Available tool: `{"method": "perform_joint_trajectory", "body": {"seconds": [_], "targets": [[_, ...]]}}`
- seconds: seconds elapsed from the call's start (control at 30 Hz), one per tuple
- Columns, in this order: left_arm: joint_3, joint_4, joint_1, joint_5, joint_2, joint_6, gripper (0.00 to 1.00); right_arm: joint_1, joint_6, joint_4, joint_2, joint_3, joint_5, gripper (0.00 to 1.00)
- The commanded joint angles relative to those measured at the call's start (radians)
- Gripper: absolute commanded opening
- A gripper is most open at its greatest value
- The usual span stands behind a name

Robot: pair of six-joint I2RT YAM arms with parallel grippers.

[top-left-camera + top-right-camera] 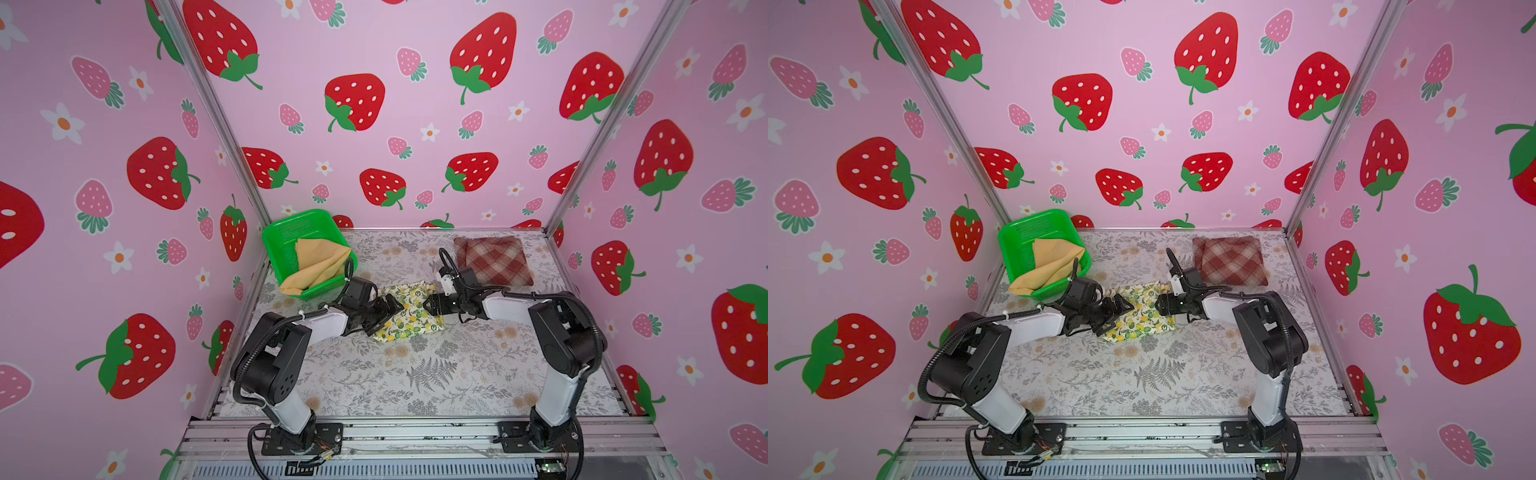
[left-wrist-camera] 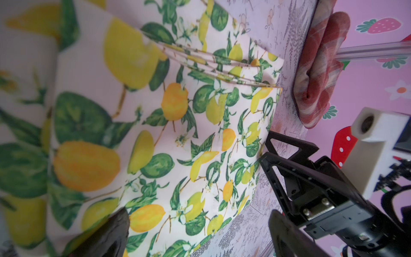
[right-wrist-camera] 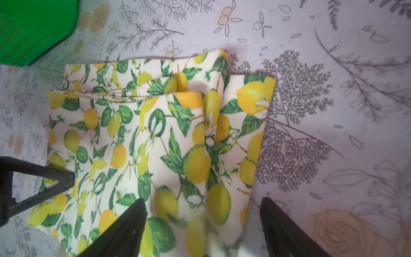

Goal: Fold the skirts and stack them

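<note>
The lemon-print skirt lies folded in the middle of the table. My left gripper is open at its left edge, with cloth between the spread fingers. From the right, my right gripper stands open astride the skirt's other edge, fingers wide apart. The plaid skirt rests folded at the back right. A mustard-yellow skirt spills out of the green basket.
The basket stands at the back left corner, close behind my left arm. Strawberry-print walls close in three sides. A flower-print cloth covers the table, and metal rails run along its front edge.
</note>
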Motion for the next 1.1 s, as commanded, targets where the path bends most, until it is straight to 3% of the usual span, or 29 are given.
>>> {"method": "perform_joint_trajectory", "body": {"seconds": [0.0,0.4,0.5,0.63,0.83,1.0,1.07], "targets": [[-0.021,-0.049,-0.002,-0.034,0.012,0.007,0.99,0.01,0.03,-0.047,0.034,-0.01,-0.033,0.77],[0.002,-0.041,-0.003,-0.033,0.038,0.004,0.99,0.047,0.061,-0.05,0.075,-0.008,-0.044,0.46],[0.005,-0.041,-0.002,-0.031,0.041,0.004,0.99,0.047,0.063,-0.054,0.082,0.003,-0.042,0.27],[0.013,-0.052,-0.002,-0.031,0.03,0.01,0.99,0.045,0.063,-0.075,0.091,0.034,-0.03,0.12],[0.061,-0.141,0.01,-0.059,-0.028,0.06,0.99,0.011,0.04,-0.122,0.064,0.089,0.014,0.02],[0.109,-0.213,0.043,-0.085,-0.089,0.095,0.99,-0.019,-0.016,-0.247,0.039,0.208,0.07,0.0],[0.116,-0.223,0.06,-0.086,-0.106,0.099,0.99,-0.027,-0.048,-0.338,0.035,0.281,0.142,0.0]]}}
